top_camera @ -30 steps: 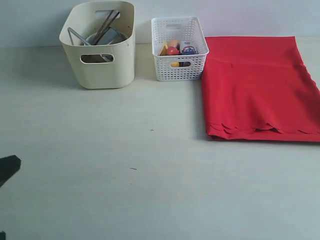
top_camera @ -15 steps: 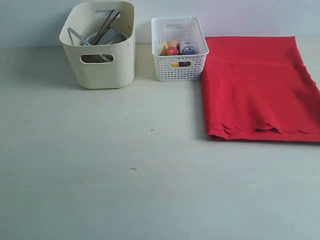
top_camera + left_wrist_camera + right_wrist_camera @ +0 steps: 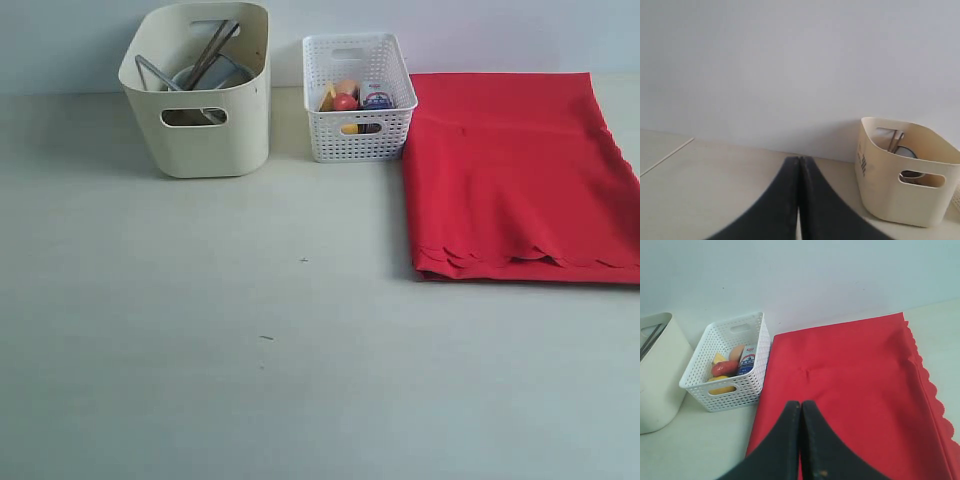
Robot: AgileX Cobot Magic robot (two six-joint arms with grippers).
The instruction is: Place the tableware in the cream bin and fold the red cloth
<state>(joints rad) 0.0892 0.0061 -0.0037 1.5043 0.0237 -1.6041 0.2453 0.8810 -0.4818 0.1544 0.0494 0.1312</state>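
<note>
Cloth (image 3: 850, 380) beyond right claw (image 3: 801, 405), jaws together

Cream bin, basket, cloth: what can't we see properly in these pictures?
- Cream bin: exterior view, its wall hides most of the tableware; only thin handles stick up.
- Basket: exterior view, its lattice wall hides the lower food.
- Cloth: exterior view, the right edge of the picture cuts it off; right wrist view, the shut right pincer covers part.
</note>
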